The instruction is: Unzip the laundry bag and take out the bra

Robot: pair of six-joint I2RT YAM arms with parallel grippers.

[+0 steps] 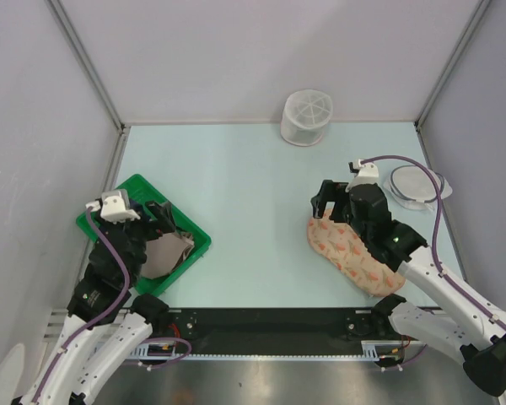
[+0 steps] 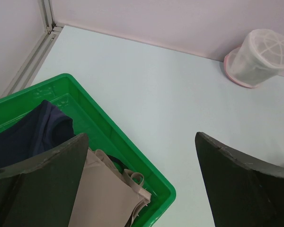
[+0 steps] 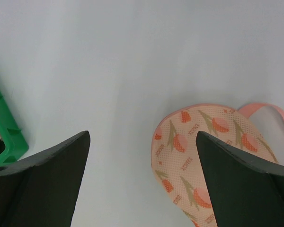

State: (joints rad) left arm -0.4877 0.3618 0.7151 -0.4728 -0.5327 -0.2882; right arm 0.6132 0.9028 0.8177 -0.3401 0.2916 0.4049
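Observation:
The laundry bag (image 1: 347, 253) is a peach pouch with orange-red print, lying flat on the table at the right under my right arm. In the right wrist view its rounded end (image 3: 203, 146) lies beside my right finger, with a pink strap loop (image 3: 270, 111) at its far side. My right gripper (image 1: 329, 207) is open and empty above the bag's far-left end; its jaws (image 3: 142, 137) straddle bare table and the bag's edge. My left gripper (image 1: 164, 218) is open and empty above the green tray; its fingers (image 2: 141, 137) stand wide apart. The bra lies in the green tray.
A green tray (image 1: 135, 187) at the left holds the tan-beige bra (image 2: 104, 194) and a dark navy cloth (image 2: 33, 135). A white mesh cylinder (image 1: 306, 117) stands at the back wall. A flat round white mesh disc (image 1: 415, 184) lies at the right wall.

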